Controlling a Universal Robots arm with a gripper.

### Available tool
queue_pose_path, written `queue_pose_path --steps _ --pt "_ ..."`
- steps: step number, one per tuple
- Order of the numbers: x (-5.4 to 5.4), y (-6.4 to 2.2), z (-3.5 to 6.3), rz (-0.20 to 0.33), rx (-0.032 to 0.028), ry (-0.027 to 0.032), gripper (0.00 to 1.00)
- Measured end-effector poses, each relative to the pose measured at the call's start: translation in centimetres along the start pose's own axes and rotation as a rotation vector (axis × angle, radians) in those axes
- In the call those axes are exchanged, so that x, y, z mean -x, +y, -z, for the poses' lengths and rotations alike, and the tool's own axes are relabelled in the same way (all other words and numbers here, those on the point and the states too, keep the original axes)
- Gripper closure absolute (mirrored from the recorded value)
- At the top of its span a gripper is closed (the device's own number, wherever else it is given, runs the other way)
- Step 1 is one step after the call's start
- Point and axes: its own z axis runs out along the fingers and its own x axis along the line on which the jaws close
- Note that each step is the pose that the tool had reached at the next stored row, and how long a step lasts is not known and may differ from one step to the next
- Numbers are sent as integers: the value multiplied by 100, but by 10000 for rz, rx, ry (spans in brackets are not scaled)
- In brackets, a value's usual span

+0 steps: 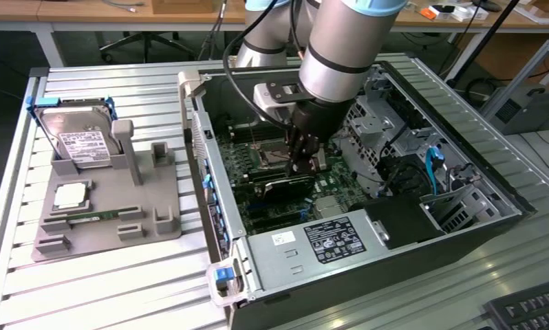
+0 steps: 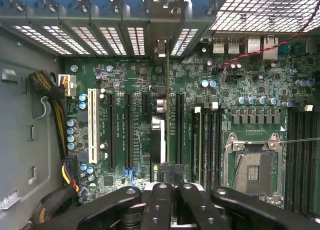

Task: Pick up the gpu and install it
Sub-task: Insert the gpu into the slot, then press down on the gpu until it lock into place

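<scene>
1 open case (image 1: 221,206) lay on the table (image 1: 100,289); inside it stood the gpu (image 2: 158,140), edge-on over a motherboard (image 2: 135,79) slot, pinched by the shut hand (image 2: 169,190). Misaligned with the slot, it could jam or bend if pressed down.

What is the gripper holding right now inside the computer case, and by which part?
The gripper is shut on the gpu, gripping its upper edge near one end; the card stands on edge over the motherboard slots.
</scene>
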Motion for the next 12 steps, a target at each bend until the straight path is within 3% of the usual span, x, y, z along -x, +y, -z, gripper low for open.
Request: queue_pose_path --steps 5,12 --pt "0 4 0 1 0 0 89" --pt "71 251 -16 0 -10 -1 89"
